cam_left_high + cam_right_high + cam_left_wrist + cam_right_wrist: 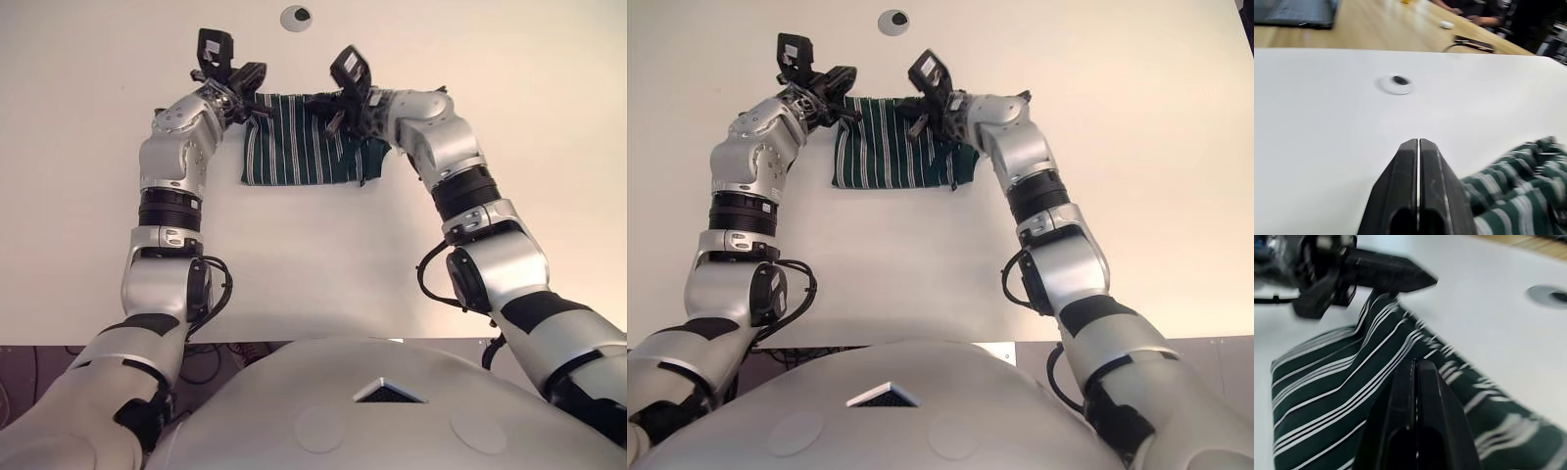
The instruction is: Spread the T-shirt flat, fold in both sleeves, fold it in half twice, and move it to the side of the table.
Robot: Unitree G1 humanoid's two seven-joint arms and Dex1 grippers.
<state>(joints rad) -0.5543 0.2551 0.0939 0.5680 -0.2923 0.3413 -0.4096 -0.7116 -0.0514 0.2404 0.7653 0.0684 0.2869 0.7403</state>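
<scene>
Both left hand (259, 105) and right hand (329, 117), pinched closed, touch the T-shirt's (294, 149) far edge

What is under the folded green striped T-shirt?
The white table shows around the folded green striped T-shirt, which lies on it. Its top layer covers the lower folds and the tabletop beneath, so anything else under it cannot be seen.

You work in an office-like room: the white desk top (1312, 147) has a round grey cable grommet (1395, 83), and behind it stands a long wooden table (1376, 27) with a dark laptop (1298, 12).
</scene>
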